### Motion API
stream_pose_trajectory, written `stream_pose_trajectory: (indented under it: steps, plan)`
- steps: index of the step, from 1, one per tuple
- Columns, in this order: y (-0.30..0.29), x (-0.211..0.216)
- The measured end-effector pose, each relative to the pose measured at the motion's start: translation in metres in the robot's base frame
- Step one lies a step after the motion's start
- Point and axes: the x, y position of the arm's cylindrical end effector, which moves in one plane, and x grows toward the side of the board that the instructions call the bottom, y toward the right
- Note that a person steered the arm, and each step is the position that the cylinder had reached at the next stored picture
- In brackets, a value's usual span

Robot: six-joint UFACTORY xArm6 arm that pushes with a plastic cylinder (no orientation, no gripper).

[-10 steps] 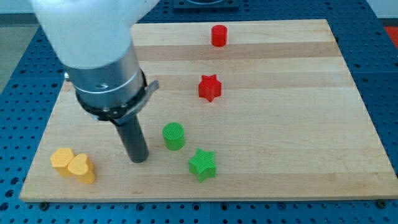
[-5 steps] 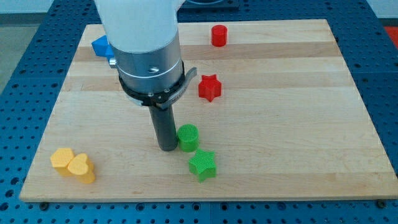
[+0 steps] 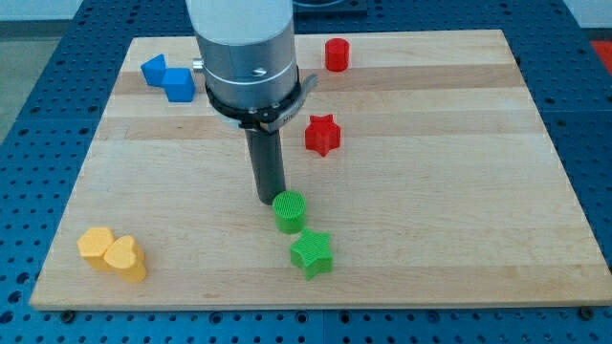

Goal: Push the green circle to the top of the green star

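Circle (image 3: 290,211) just above star (image 3: 312,252)

Wooden board (image 3: 430,191) carries green circle (image 3: 290,211), green star (image 3: 312,252), red (image 3: 323,135), blue (image 3: 167,76), yellow blocks (image 3: 113,254) — my tip (image 3: 270,198) too.

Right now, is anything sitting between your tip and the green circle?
No. In the camera view my tip sits just up and to the view's left of the green circle, nearly touching it. The green star lies just below the circle.

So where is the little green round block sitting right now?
The green circle sits in the board's lower middle, just above and slightly to the view's left of the green star, nearly touching it. My tip is right at its upper-left edge.
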Motion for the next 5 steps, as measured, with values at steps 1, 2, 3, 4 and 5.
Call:
stream_pose_trajectory:
  steps: [1, 2, 3, 4, 5]
  plan:
    - [0.015, 0.009]
    - [0.022, 0.011]
    - [0.022, 0.011]
    - [0.022, -0.012]
    - [0.022, -0.034]
